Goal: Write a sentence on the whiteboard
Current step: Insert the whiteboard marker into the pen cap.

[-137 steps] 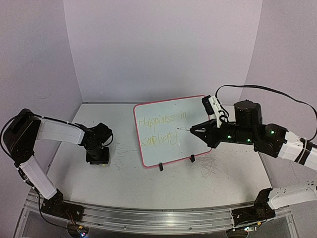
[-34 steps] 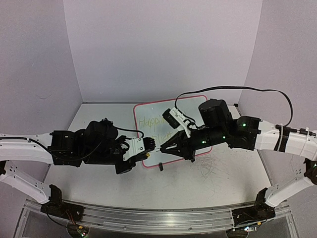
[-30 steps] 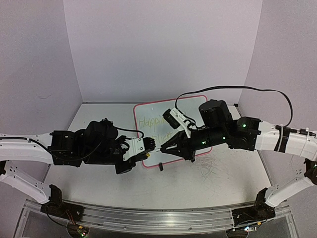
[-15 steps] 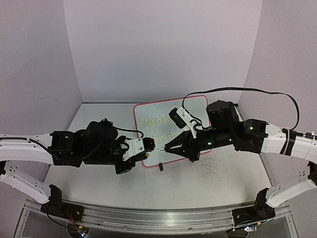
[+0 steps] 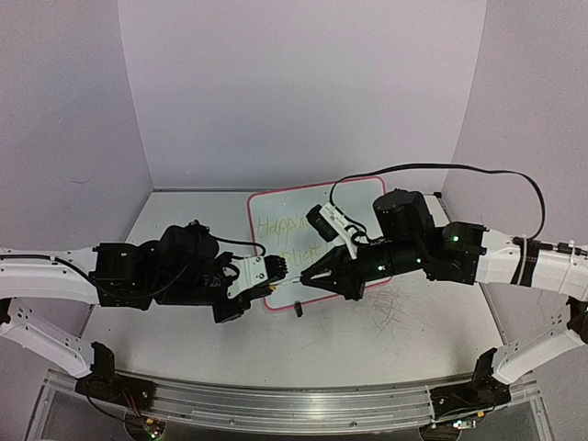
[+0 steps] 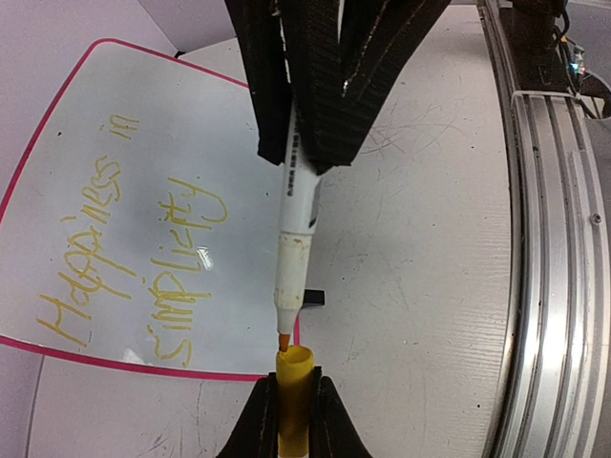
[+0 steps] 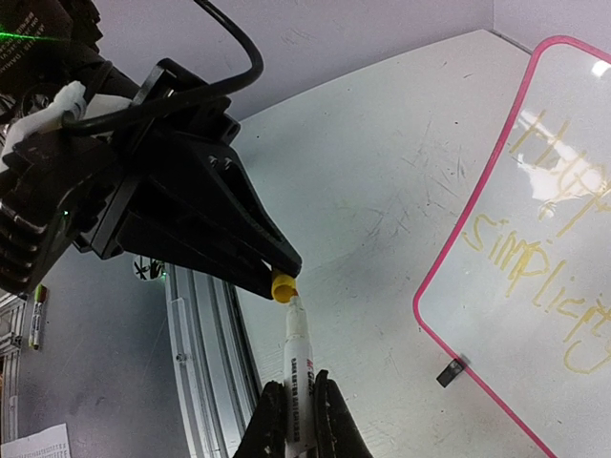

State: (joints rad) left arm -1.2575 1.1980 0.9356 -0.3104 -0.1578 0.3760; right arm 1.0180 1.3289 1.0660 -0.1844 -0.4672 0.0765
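Yellow sentence (image 6: 95, 243) reads whole from left wrist, half-hidden from above.

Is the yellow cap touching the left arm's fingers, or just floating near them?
Touching. The left wrist view shows the yellow cap pinched between the two fingers, pressed against both with no gap.

The cap (image 6: 294, 370) is yellow, the marker (image 6: 298, 196) white, the whiteboard (image 6: 215, 119) pink-rimmed, the sentence (image 6: 134, 258) yellow-green.
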